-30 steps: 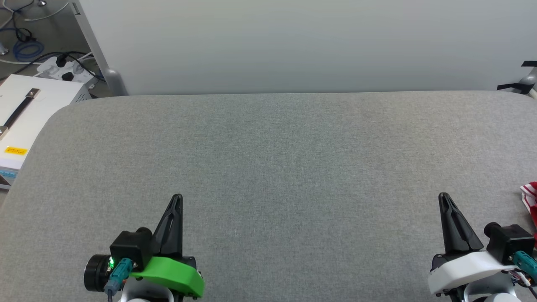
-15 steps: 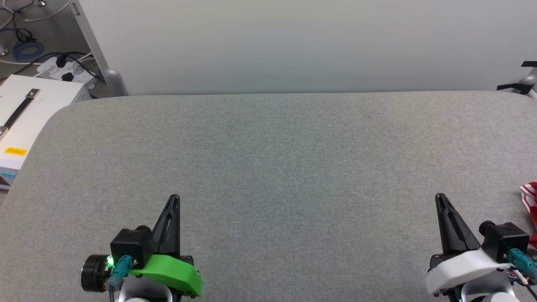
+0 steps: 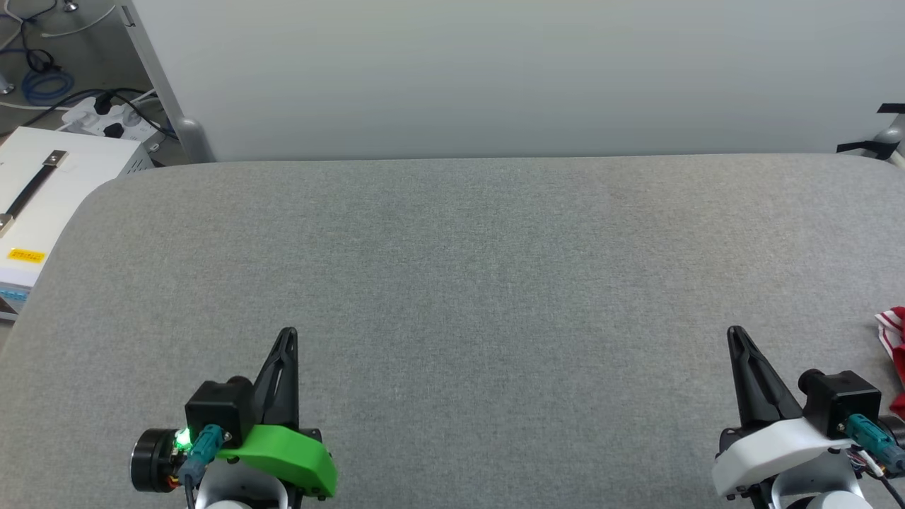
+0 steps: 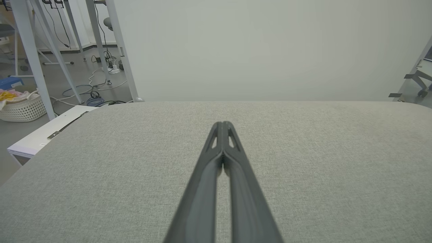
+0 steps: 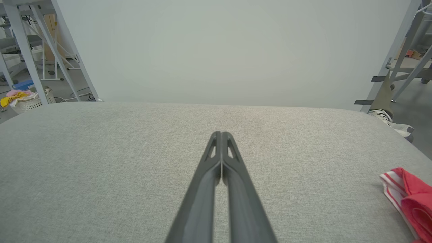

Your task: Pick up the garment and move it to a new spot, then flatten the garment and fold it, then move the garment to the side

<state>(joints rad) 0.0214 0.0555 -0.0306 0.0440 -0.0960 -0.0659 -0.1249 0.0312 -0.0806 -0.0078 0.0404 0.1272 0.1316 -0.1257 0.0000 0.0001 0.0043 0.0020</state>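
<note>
The garment, red with red-and-white striped trim, lies at the right edge of the grey padded table; just a corner of it shows. The right wrist view has the garment at its lower right. My right gripper is shut and empty, a little to the garment's left, and apart from it. Its fingertips meet over bare grey cloth. At the lower left my left gripper is also shut with nothing in it; its fingertips are pressed together.
A pale wall panel stands behind the table. Left of the table is a white box with a dark handle, and cables with a power strip lie on the floor. A white basket and metal frame legs stand farther left.
Both grippers have drawn slightly toward the left in the head view; they stay shut. The garment has not moved.
</note>
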